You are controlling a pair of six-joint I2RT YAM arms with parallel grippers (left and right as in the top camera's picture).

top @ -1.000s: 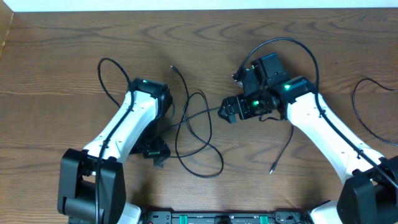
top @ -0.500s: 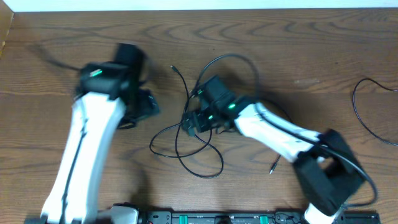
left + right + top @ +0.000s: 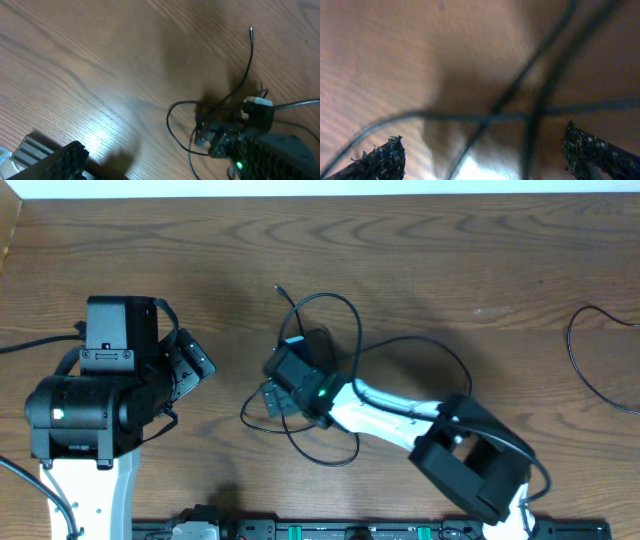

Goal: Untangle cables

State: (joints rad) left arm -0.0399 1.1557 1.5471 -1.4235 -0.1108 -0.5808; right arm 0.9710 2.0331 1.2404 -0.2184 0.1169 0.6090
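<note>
Right hand (image 3: 270,396), released, newly over thin black looped cables (image 3: 485,119) mid-frame, grasp pending; left hand (image 3: 188,366) withdrawn, open.

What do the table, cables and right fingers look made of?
Table: wood or wood-look laminate, can't tell which. It is brown with clear grain, and a glare patch in the left wrist view shows a slight sheen.
Cables: thin black cords, probably with a rubber or plastic jacket. They look matte and lie in loose loops.
Right fingers: black with a rough, grainy surface, probably rubber or a grip coating.
</note>
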